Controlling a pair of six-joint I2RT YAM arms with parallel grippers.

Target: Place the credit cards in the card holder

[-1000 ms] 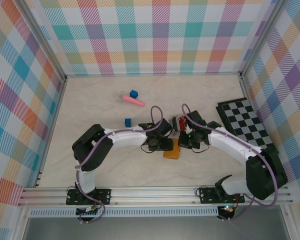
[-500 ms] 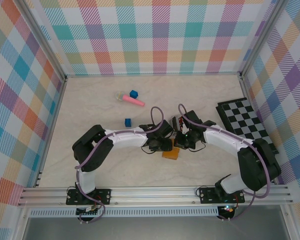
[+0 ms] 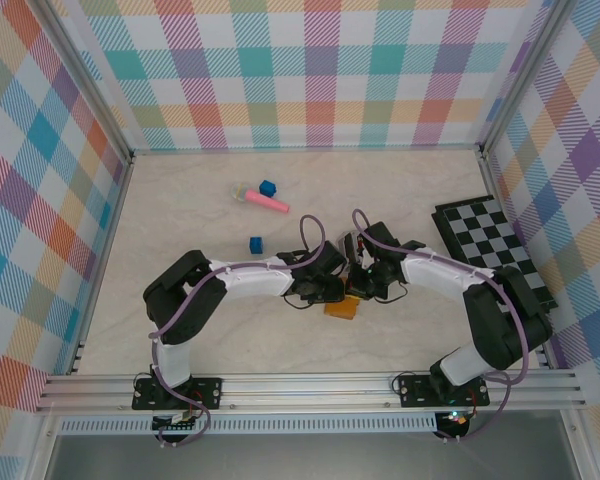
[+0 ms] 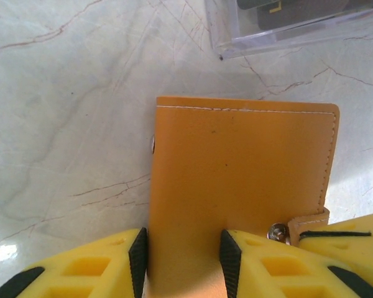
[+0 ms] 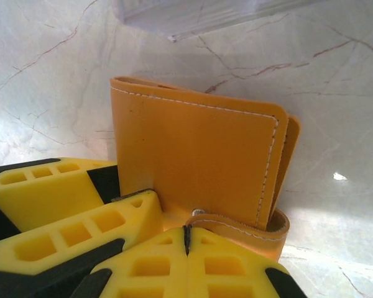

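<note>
Two end effectors are meeting at the card holder (image 3: 342, 307) on the surface (image 3: 200, 200) — the right end effector (image 5: 186, 233) is pinching shut on its clasp strap (image 5: 242, 225) (probably to unfold it), the left end effector (image 4: 183, 248) is straddling its edge, grip unclear.

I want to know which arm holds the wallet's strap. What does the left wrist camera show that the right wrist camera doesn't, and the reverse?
Left wrist: the card holder cover face on, the left gripper with fingers apart over its near edge, and a dark card inside the clear case. Right wrist: the holder's folded layers along its right side, and the right gripper shut, apparently pinching the snap strap. Both: the closed orange holder on the marble table, the clear case just beyond it.
</note>
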